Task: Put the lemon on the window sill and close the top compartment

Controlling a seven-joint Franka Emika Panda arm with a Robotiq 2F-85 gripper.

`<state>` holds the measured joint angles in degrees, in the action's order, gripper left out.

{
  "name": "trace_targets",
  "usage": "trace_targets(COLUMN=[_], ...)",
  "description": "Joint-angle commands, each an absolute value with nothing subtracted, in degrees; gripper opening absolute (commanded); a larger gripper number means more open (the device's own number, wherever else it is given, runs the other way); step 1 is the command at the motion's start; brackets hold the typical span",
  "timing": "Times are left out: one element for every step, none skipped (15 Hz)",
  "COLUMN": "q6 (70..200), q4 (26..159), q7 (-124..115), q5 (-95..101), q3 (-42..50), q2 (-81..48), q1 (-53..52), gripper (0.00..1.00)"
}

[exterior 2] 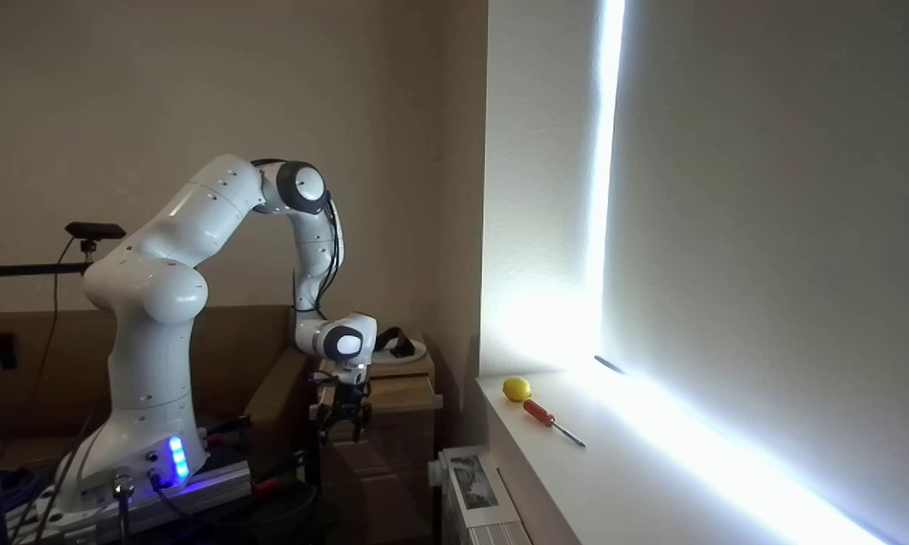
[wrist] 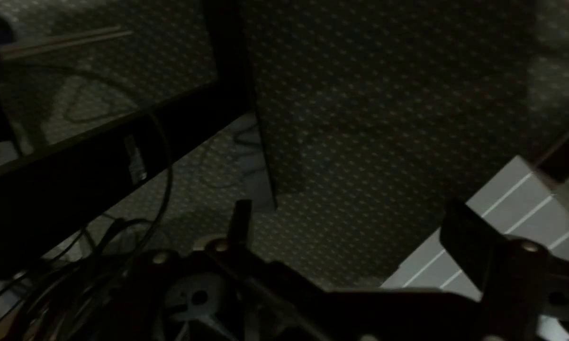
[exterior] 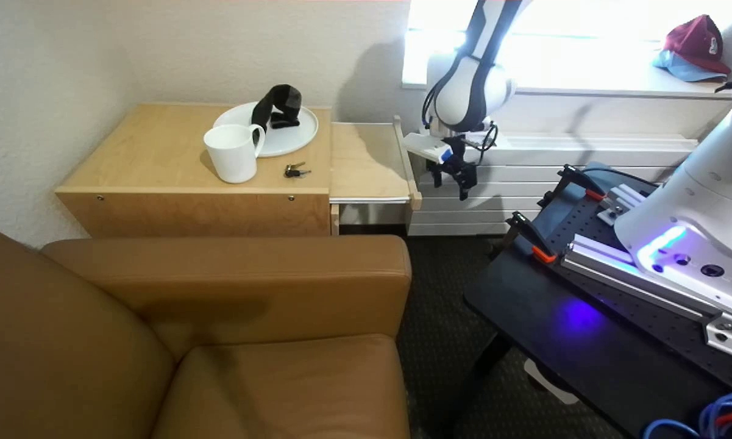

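Note:
The yellow lemon (exterior 2: 516,389) rests on the white window sill (exterior 2: 560,484), near its corner, in an exterior view. The sill also shows in an exterior view (exterior: 603,82), where I do not see the lemon. The top compartment (exterior: 369,152) of the tan wooden side table (exterior: 152,146) is slid out towards the radiator; it also shows in an exterior view (exterior 2: 405,395). My gripper (exterior: 451,188) hangs just beyond the compartment's outer edge, apart from it, pointing down. In the wrist view my gripper (wrist: 348,208) is open, with only floor and radiator between its fingers.
A white mug (exterior: 231,155), a plate (exterior: 298,141) with a dark strap (exterior: 279,100) and keys (exterior: 295,171) are on the side table. A red screwdriver (exterior 2: 539,413) lies by the lemon. Caps (exterior: 695,46) sit on the sill. A radiator (exterior: 554,177) and sofa (exterior: 238,262) flank the table.

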<state>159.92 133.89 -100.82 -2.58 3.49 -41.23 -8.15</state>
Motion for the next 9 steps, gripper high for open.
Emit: trace_targets(q6=[175.0, 178.9, 182.4, 185.6, 187.7, 188.0, 188.2, 189.0, 188.8], q4=[130.4, 130.4, 130.5, 131.2, 131.6, 132.2, 132.8, 133.6, 134.0], q7=[-98.8, -98.3, -97.5, -96.8, -95.8, -94.8, -94.4, -93.8, -92.7], q5=[-8.2, -9.4, -10.7, -11.6, -12.4, -12.9, -13.5, -14.0, -13.9], q3=[2.1, 1.8, 0.9, 0.6, -0.9, -2.5, -3.2, -4.3, -6.2], q2=[-48.3, -49.0, -49.6, -49.2, -48.8, -47.7, -46.6, -45.3, -44.1], q1=[-8.1, -8.6, -8.2, -8.7, -7.7, -6.3, -6.1, -5.5, -3.8], gripper=[1.0, 1.0, 1.0, 1.0, 1.0, 1.0, 1.0, 1.0, 1.0])
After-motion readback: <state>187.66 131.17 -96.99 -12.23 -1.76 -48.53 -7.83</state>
